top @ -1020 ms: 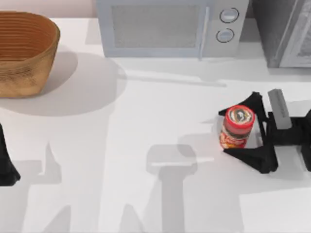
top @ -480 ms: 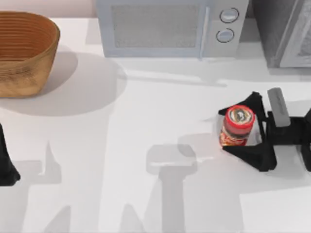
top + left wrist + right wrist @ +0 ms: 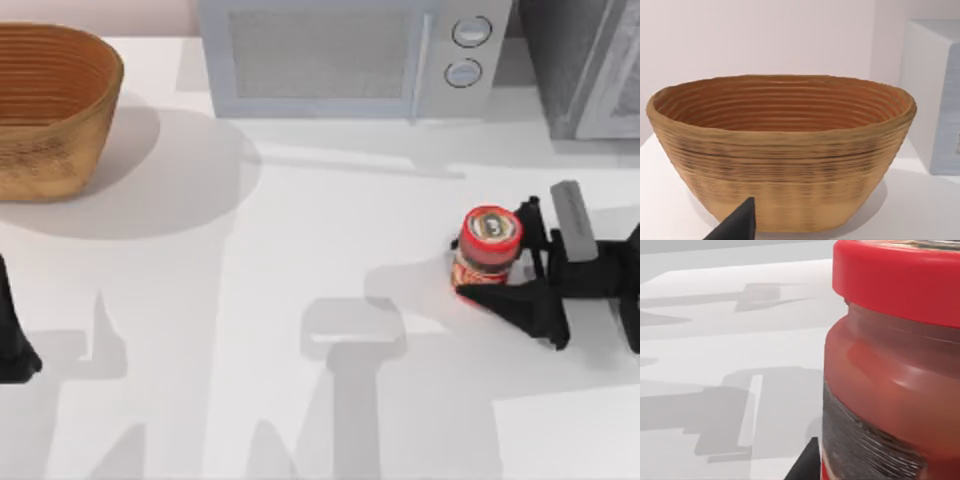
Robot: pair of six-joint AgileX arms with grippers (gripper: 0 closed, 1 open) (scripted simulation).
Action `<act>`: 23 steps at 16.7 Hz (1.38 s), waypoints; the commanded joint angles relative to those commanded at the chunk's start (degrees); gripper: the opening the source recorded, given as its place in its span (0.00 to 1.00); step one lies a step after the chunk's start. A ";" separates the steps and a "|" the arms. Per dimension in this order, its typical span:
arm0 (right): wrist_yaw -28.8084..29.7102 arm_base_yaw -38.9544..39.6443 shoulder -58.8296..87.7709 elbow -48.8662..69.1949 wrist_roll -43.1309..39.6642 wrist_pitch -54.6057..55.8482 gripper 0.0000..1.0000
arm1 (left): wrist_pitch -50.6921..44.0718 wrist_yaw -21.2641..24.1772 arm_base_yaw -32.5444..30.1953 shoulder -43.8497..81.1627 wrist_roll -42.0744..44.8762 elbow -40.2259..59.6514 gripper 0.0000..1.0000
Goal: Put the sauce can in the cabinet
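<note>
The right gripper (image 3: 497, 262) has its jaws clenched on the sauce can (image 3: 487, 250), which stands upright between them on the right side of the bench (image 3: 330, 250), long axis vertical. The right wrist view shows the can pressed close against the camera. The cabinet (image 3: 585, 70) lies beyond, at the far right corner, just past the microwave (image 3: 340, 60). The left gripper (image 3: 12, 345) sits parked at the left edge, well apart

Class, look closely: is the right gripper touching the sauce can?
Touching. In the top view the right gripper has its fingers pressed against both sides of the sauce can, no gap visible.
</note>
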 joint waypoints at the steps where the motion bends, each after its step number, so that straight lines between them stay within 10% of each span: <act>1: 0.00 0.00 0.00 0.00 0.00 0.00 0.25 | 0.00 0.00 0.00 0.00 0.00 0.00 1.00; 5: 0.00 0.00 0.00 0.00 0.00 0.00 0.00 | 0.00 0.00 0.00 0.00 0.00 0.00 1.00; 23: 0.36 -1.12 -7.93 0.29 1.60 -10.99 0.00 | 0.00 0.00 0.00 0.00 0.00 0.00 1.00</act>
